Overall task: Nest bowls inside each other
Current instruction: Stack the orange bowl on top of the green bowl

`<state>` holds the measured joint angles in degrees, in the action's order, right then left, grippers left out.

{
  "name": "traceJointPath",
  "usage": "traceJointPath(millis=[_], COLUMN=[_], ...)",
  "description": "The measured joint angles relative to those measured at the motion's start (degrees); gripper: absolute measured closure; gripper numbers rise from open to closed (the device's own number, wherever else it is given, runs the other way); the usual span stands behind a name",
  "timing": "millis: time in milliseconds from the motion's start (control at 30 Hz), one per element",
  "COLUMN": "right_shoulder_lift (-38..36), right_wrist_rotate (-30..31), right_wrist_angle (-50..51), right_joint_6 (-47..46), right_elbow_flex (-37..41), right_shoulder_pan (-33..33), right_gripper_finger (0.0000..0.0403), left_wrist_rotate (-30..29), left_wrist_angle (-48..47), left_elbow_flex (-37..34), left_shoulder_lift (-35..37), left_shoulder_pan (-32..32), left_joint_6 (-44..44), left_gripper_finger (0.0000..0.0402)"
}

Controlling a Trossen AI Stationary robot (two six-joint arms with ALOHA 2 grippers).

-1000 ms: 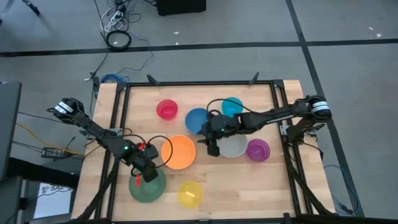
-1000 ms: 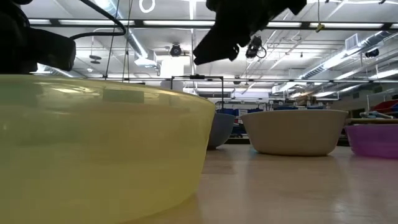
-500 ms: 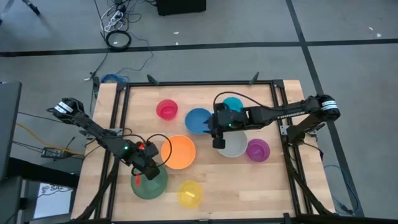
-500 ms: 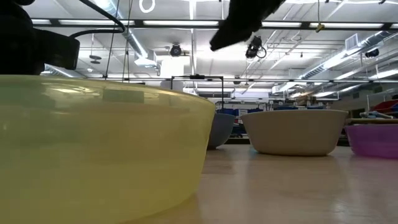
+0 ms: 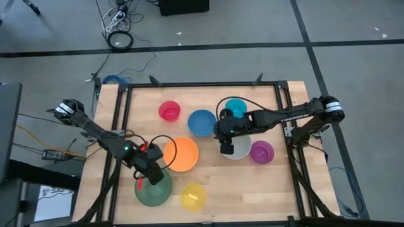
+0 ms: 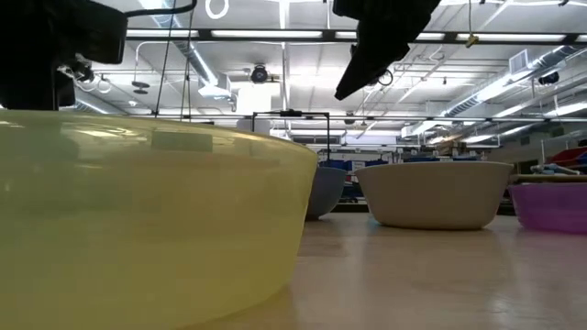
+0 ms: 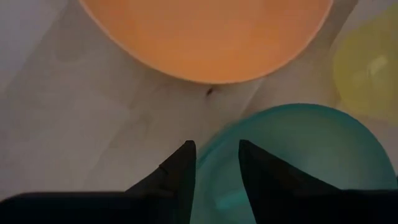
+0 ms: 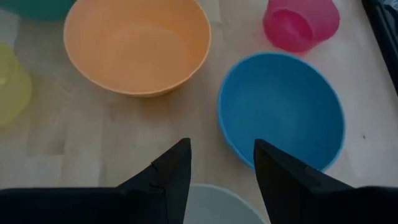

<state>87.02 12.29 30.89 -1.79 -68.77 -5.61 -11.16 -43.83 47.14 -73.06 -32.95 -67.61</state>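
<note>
Eight bowls stand apart on the wooden table, each on its base: green [image 5: 154, 191], orange [image 5: 182, 154], yellow [image 5: 193, 196], pink-red [image 5: 169, 111], blue [image 5: 202, 122], cyan [image 5: 238, 106], grey [image 5: 239, 149] and purple [image 5: 261, 152]. My left gripper [image 7: 217, 158] hangs open over the green bowl's rim [image 7: 219, 134] on the side facing the orange bowl [image 7: 205, 31]; one fingertip shows inside the rim line, one outside. My right gripper [image 8: 221, 155] stands open above the grey bowl's left rim [image 8: 217, 198], pointing toward the blue bowl [image 8: 280, 112] and the orange bowl [image 8: 137, 43].
The bowls stand close together in the table's middle. Black frame rails [image 5: 202, 84] run along the table's edges. Bare wood lies at the near right [image 5: 252, 195] and far left [image 5: 136, 107]. In the low view the yellow bowl [image 6: 147, 211] fills the foreground.
My left gripper has risen above the green bowl's rim with its finger gap unchanged. My right gripper has moved toward the table's right edge, from between the orange and grey bowls to over the grey bowl's left rim, staying at about the same height and tipping steeper downward.
</note>
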Motion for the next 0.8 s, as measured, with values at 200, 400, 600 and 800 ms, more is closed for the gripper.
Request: traceJointPath(millis=[200, 400, 600, 800], right_shoulder_lift=[0.0, 0.0, 4.0, 11.6], right_wrist_rotate=[-3.6, -6.5, -9.7, -11.0], right_wrist_angle=[-3.7, -12.5, -20.3, -23.3], right_joint_6=[-4.7, -8.7, -8.6, 1.9], right_elbow_flex=[0.0, 0.0, 0.0, 0.1], right_shoulder_pan=[-0.8, -1.5, -2.8, -3.7], right_gripper_finger=[0.0241, 0.0241, 0.0241, 0.0242], left_wrist_rotate=[-3.9, -14.1, -25.4, -31.9], left_wrist_angle=[-2.4, -3.3, -4.7, -6.6], left_elbow_flex=[4.7, 13.9, 25.7, 34.7], left_shoulder_lift=[0.0, 0.0, 0.0, 0.1], left_shoulder_pan=[0.0, 0.0, 0.0, 0.0], left_joint_6=[2.6, 10.7, 22.2, 31.9], left_gripper_finger=[0.0270, 0.0270, 0.0270, 0.0270])
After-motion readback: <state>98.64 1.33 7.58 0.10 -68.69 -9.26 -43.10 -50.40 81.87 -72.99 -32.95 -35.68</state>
